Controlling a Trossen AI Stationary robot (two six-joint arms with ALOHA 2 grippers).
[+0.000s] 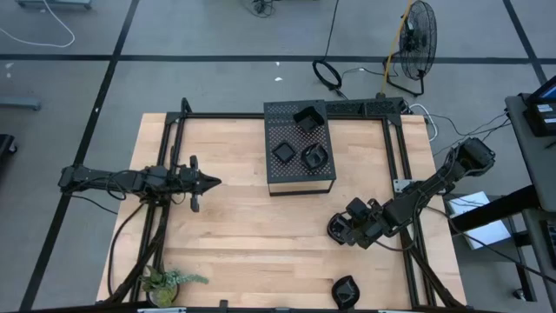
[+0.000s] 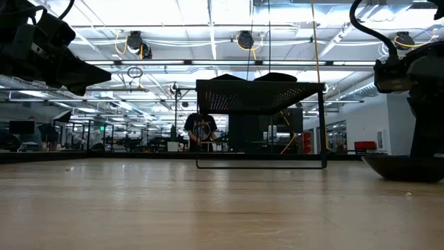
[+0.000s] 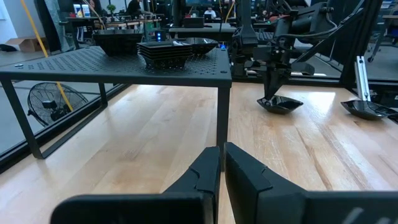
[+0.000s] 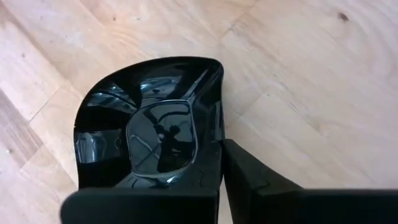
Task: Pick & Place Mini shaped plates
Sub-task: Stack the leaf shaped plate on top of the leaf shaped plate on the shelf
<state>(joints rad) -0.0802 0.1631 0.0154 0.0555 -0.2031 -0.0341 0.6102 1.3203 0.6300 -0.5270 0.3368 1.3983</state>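
I see my left arm stretched level across the left middle of the high view, its end effector (image 1: 208, 182) with fingers pressed together. My right end effector (image 1: 340, 228) sits lower right, angled down, fingers clamped.

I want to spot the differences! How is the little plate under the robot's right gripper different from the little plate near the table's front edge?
The plate at the right gripper has that gripper down at its rim; the front-edge plate sits alone, untouched. The first lies nearer the perforated box; the second lies nearer the table's edge. Their outlines look different from above. Both are small, black, shiny, and rest on the wooden table.
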